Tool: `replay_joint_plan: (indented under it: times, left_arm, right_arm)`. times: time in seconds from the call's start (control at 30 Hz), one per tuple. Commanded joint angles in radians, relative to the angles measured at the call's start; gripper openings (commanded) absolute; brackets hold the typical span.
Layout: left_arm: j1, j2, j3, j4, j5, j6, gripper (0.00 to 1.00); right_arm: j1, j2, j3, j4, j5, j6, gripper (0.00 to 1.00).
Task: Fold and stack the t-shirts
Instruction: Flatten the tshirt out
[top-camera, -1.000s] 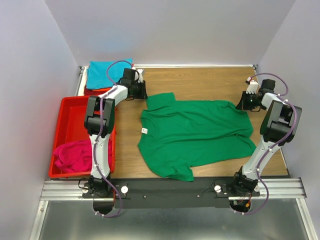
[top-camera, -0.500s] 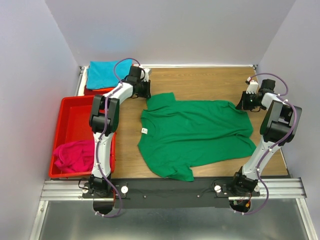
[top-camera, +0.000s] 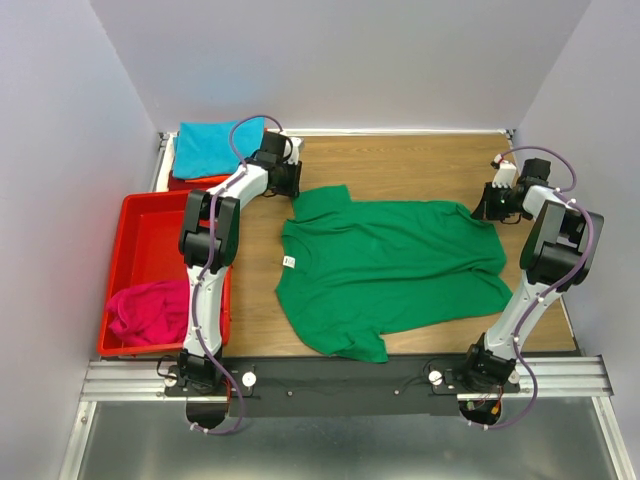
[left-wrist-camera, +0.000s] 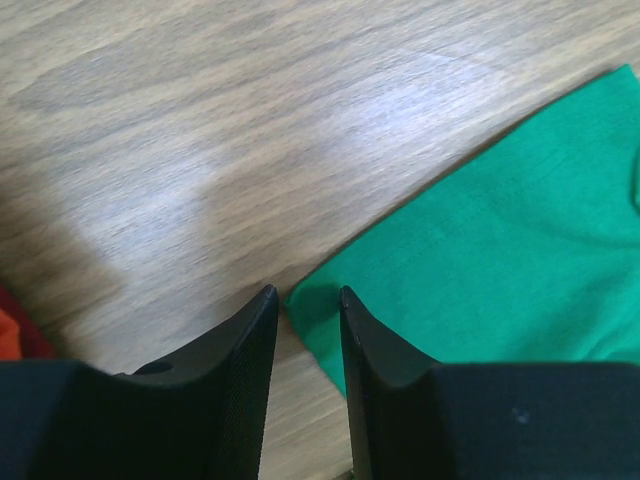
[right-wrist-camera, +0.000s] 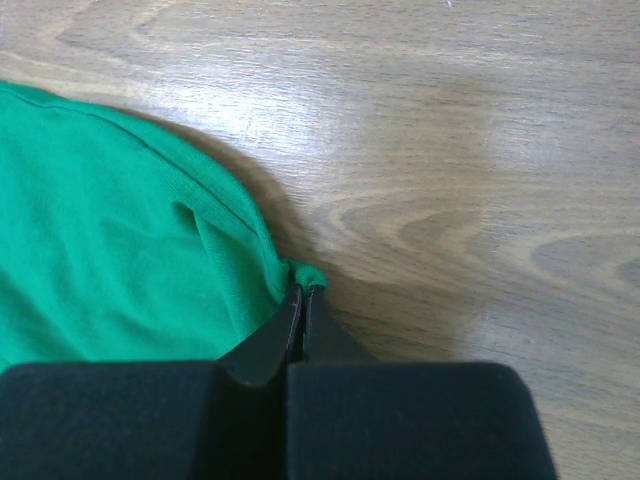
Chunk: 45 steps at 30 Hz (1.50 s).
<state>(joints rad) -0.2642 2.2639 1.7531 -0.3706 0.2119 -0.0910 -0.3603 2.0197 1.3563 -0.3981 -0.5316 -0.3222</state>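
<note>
The green t-shirt (top-camera: 390, 265) lies spread on the desk (top-camera: 400, 165); the right gripper (right-wrist-camera: 303, 292) is clamped on its far hem corner; the left gripper (left-wrist-camera: 307, 298) is narrowly apart astride a sleeve tip; with so little cloth between, that grip may slip.

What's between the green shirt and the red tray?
Top view: only a bare strip of table between green t-shirt and red tray; the left arm overhangs the tray's side.

Bright, even light. Pale glare streaks the desk (left-wrist-camera: 400, 100) ahead of the left end effector (left-wrist-camera: 305, 297); soft shadow lies left of it.
</note>
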Motion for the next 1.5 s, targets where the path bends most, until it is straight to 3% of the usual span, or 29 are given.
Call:
replay_joint_plan:
  times: [0.0,0.47,0.9,1.07,1.2,1.47]
  left_arm:
    - [0.003,-0.018,0.017,-0.082,-0.081,0.027,0.4]
    - [-0.01,0.022,-0.01,-0.128,-0.014,0.045,0.38]
    - [-0.084,0.06,0.031,-0.228,-0.204,0.076,0.34]
    - [-0.087,0.065,0.031,-0.235,-0.235,0.086,0.2]
    - [-0.084,0.043,0.032,-0.217,-0.232,0.085,0.0]
    - [-0.046,-0.144,-0.009,-0.076,-0.227,0.08,0.0]
  right_arm:
    - [-0.005,-0.013,0.004,-0.022,-0.025,-0.006,0.0]
    - [-0.005,-0.013,0.007,-0.024,-0.028,-0.005,0.0]
    - [-0.005,-0.026,0.01,-0.025,-0.033,-0.003,0.0]
    - [-0.006,-0.029,0.01,-0.025,-0.034,-0.003,0.0]
    - [-0.005,-0.036,0.009,-0.028,-0.033,-0.003,0.0]
    - [-0.005,-0.124,-0.023,-0.025,-0.033,-0.017,0.0]
